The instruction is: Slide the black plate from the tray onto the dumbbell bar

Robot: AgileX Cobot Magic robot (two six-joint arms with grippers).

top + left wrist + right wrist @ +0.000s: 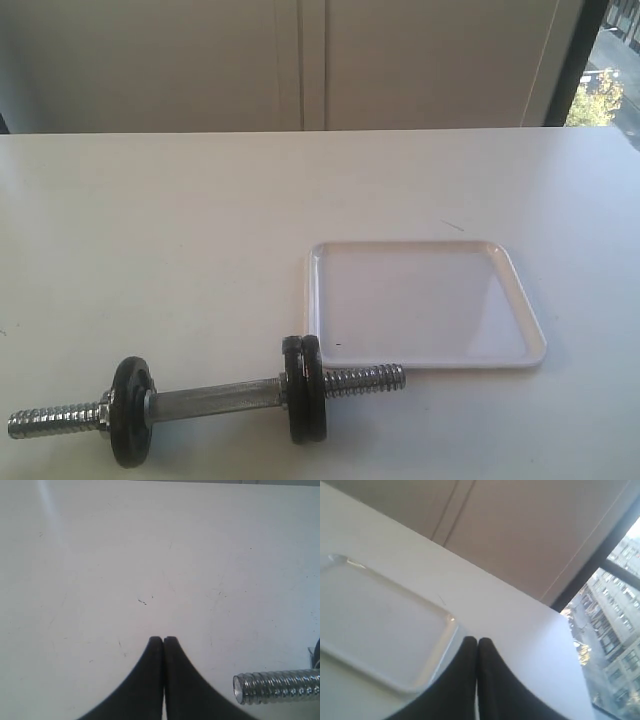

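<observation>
The chrome dumbbell bar (215,397) lies on the white table near its front edge. Two black plates (305,390) stand side by side on its right threaded end, and one more black plate (130,410) sits on its left end. The white tray (420,300) lies just behind the bar's right end with nothing in it. Neither gripper shows in the exterior view. In the left wrist view my left gripper (163,639) is shut and holds nothing, a short way from the bar's threaded tip (277,687). My right gripper (477,640) is shut and holds nothing, beside the tray's corner (427,630).
The white table (200,230) stretches back to a pale wall. A window (612,625) with city buildings is at the far right. The table's right edge runs close to the right gripper.
</observation>
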